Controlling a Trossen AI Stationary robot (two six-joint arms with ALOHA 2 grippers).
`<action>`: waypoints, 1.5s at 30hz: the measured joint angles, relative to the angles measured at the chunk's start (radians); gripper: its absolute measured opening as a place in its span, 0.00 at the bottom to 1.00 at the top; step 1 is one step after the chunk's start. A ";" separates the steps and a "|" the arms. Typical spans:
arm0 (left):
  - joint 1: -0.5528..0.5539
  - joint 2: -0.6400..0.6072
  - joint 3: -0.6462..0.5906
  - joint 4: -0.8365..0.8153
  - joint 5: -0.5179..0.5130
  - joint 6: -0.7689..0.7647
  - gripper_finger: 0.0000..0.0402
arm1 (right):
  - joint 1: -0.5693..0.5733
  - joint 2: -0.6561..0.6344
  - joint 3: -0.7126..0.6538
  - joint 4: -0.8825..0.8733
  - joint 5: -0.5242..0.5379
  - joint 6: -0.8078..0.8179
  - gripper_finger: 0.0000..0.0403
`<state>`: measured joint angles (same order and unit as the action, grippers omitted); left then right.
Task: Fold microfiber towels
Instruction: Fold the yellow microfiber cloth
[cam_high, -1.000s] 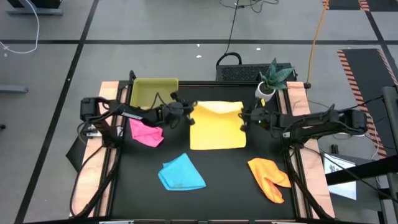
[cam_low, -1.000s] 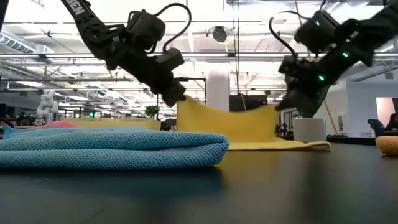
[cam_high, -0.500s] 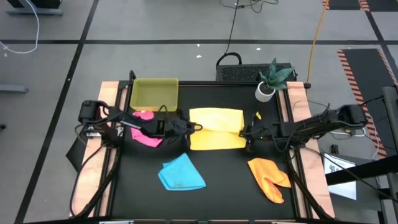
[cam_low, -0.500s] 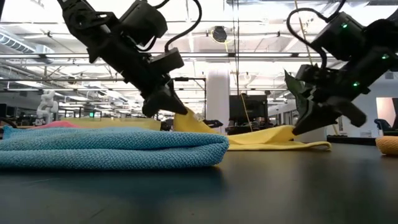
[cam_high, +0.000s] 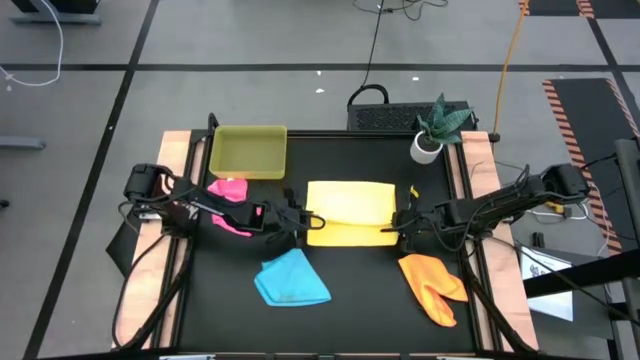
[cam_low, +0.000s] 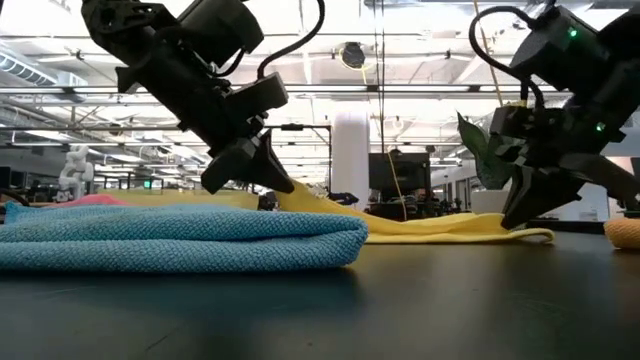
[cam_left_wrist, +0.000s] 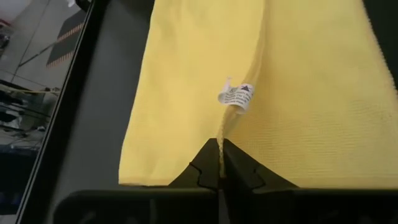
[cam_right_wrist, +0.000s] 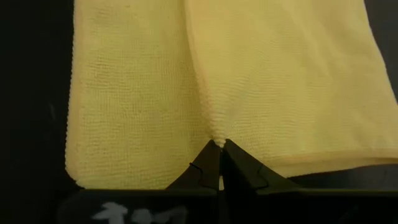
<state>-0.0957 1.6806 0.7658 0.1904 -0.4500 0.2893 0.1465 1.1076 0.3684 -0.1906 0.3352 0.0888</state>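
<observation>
Both hands, left hand (cam_high: 297, 218) and right hand (cam_high: 397, 226), pinch corners of your soft, limp yellow microfiber towel (cam_high: 348, 207) mid-surface, so grip the hem firmly because it drapes and slips.

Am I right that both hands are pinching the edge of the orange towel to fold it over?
Not quite: it is the yellow towel, not the orange one. The high view shows the left hand and right hand pinching its edge; the orange towel lies untouched nearer the front.
</observation>
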 joint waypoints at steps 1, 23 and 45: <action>-0.004 0.000 0.000 0.001 0.000 0.000 0.01 | 0.002 0.000 0.010 -0.018 0.001 0.002 0.00; -0.066 0.000 0.000 0.048 -0.031 0.012 0.02 | 0.115 0.000 0.154 -0.300 0.011 0.125 0.00; -0.132 -0.024 0.000 -0.015 0.097 -0.052 0.02 | 0.196 -0.010 0.154 -0.296 -0.033 0.192 0.00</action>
<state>-0.2276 1.6561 0.7658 0.1757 -0.3534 0.2375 0.3428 1.0980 0.5228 -0.4867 0.3023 0.2813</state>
